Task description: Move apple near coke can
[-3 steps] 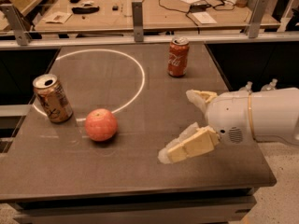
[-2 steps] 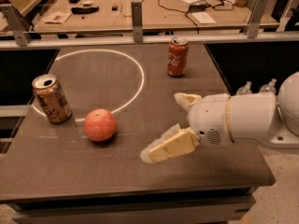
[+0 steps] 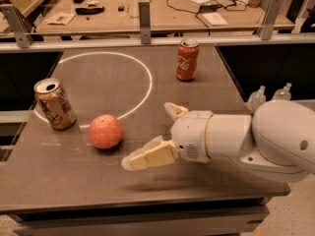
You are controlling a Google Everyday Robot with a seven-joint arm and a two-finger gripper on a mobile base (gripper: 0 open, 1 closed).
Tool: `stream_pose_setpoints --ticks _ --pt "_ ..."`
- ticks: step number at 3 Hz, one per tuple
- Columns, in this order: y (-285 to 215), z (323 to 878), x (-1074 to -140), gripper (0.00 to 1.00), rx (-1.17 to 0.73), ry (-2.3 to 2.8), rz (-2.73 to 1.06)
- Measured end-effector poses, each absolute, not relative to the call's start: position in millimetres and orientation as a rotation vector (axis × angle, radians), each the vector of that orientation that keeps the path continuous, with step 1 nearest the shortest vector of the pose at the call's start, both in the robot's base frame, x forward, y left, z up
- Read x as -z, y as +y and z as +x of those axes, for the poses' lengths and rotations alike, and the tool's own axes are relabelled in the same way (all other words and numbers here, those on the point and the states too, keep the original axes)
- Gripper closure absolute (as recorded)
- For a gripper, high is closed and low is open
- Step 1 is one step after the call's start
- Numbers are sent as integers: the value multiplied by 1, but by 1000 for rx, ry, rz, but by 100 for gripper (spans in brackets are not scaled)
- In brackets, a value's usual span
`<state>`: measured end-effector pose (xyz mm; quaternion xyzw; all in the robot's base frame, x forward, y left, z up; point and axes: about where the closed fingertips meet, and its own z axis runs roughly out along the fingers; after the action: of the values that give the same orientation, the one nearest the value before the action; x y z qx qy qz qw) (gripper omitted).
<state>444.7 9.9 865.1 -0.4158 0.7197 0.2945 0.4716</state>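
The reddish-orange apple (image 3: 105, 131) sits on the dark table (image 3: 98, 186) at the left front. The red coke can (image 3: 187, 59) stands upright at the table's far right, well apart from the apple. My gripper (image 3: 150, 135) hovers over the table just right of the apple, open and empty. One pale finger (image 3: 146, 156) points toward the apple's near side; the other (image 3: 174, 111) sits farther back. The white arm (image 3: 256, 141) reaches in from the right.
A tan-gold can (image 3: 54, 103) stands upright left of the apple. A white circle line (image 3: 142, 77) is painted on the table. A rail with posts (image 3: 144, 16) runs along the far edge. A desk with cables lies behind.
My gripper has moved left across the table toward the apple, staying open. The apple and both cans have not moved.
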Motion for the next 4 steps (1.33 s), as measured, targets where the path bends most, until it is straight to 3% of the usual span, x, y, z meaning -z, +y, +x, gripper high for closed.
stream_pose_setpoints --ticks 4 --pt "101 460 -855 0 -860 1638 -1066"
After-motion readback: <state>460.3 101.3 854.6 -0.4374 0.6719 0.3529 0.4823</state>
